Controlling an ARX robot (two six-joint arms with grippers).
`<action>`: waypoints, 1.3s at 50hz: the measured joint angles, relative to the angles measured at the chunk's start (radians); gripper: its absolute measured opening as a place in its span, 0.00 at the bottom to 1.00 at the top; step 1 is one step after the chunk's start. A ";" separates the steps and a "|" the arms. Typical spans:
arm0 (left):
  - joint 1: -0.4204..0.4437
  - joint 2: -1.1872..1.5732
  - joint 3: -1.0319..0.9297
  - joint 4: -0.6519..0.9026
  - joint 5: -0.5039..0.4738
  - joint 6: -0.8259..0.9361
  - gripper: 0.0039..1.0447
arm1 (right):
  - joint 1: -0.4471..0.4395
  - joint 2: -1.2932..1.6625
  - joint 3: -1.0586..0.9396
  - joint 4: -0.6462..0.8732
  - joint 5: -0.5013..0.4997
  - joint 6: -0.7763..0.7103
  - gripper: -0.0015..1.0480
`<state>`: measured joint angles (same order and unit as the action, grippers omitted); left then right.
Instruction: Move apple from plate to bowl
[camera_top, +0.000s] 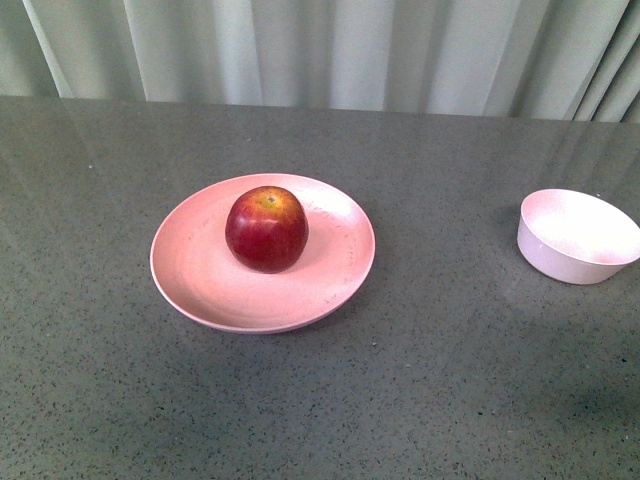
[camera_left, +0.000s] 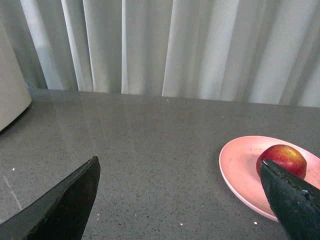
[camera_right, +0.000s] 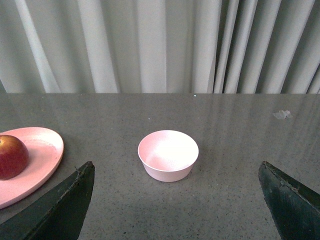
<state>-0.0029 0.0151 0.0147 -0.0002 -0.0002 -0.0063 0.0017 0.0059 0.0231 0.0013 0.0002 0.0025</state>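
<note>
The dark-red apple (camera_top: 266, 228) sits on the salmon-pink plate (camera_top: 200, 275) at the middle of the table. The small pale bowl (camera_top: 578, 236) stands empty at the right edge of the front view. Neither gripper shows in the front view. In the left wrist view the left gripper (camera_left: 180, 200) is open and empty above bare table, with the apple (camera_left: 282, 157) and plate (camera_left: 240, 165) beside one finger. In the right wrist view the right gripper (camera_right: 175, 200) is open and empty, with the bowl (camera_right: 168, 155) ahead of it and the apple (camera_right: 11, 156) on the plate (camera_right: 40, 155) off to one side.
The table (camera_top: 450, 380) is a grey speckled surface. Pale pleated curtains (camera_top: 330, 50) hang behind its far edge. A rounded white object (camera_left: 12, 85) stands at the table's edge in the left wrist view.
</note>
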 joint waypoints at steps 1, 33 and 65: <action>0.000 0.000 0.000 0.000 0.000 0.000 0.92 | 0.000 0.000 0.000 0.000 0.000 0.000 0.91; 0.000 0.000 0.000 0.000 0.000 0.000 0.92 | 0.000 0.000 0.000 0.000 0.000 0.000 0.91; 0.000 0.000 0.000 0.000 0.000 0.000 0.92 | -0.143 0.216 0.082 -0.116 -0.227 0.010 0.91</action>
<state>-0.0029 0.0151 0.0147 -0.0002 0.0002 -0.0067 -0.1413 0.2222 0.1055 -0.1143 -0.2268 0.0120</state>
